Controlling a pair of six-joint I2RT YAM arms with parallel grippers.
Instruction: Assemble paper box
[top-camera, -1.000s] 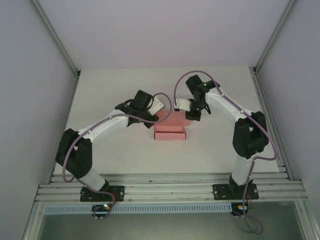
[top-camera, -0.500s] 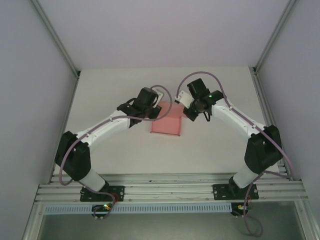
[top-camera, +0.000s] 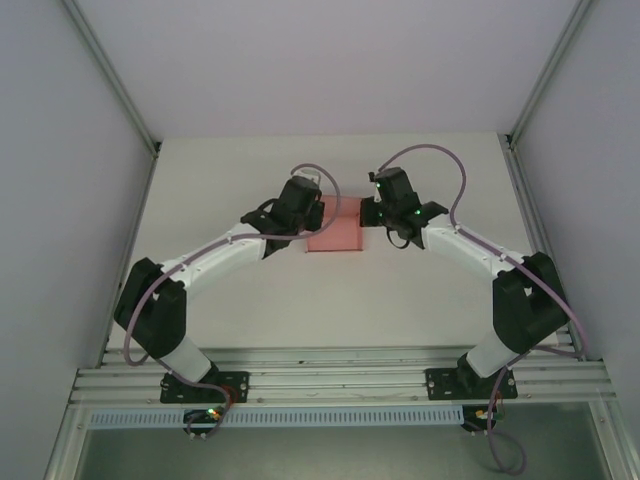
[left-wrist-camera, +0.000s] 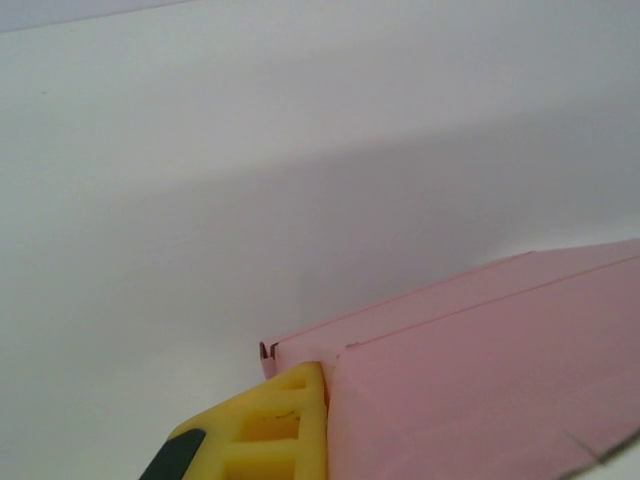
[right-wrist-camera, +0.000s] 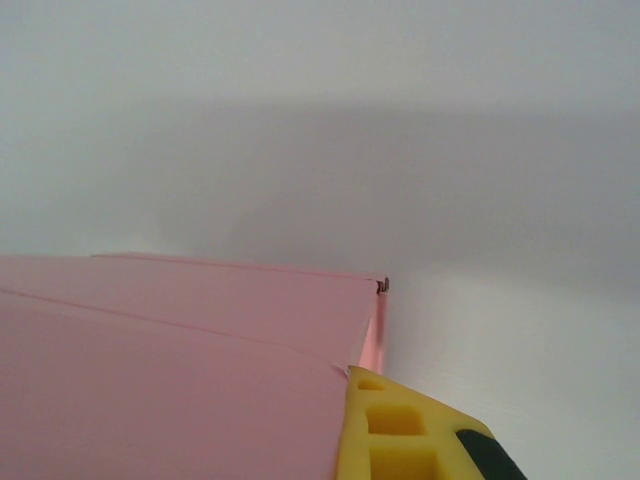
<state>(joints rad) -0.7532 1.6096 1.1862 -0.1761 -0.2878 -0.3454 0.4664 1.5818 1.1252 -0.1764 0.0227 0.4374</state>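
Note:
The pink paper box (top-camera: 336, 236) is in the air over the middle of the white table, held between both arms. My left gripper (top-camera: 318, 215) is at its left end and my right gripper (top-camera: 366, 213) at its right end. In the left wrist view one yellow finger (left-wrist-camera: 270, 430) presses against the outside of the box's (left-wrist-camera: 480, 380) end wall; the card hides the other finger. The right wrist view mirrors this, with a yellow finger (right-wrist-camera: 400, 430) against the box's (right-wrist-camera: 180, 370) right end wall. Both grippers look shut on the thin card.
White table surface (top-camera: 250, 180) lies below the box. Grey enclosure walls (top-camera: 60, 200) stand at the left, right and back. An aluminium rail frame (top-camera: 340, 375) runs along the near edge by the arm bases.
Both arms have reached farther back and the box has moved away from the bases with them. It now shows as two pink panels with a crease between, no longer showing the front strip.

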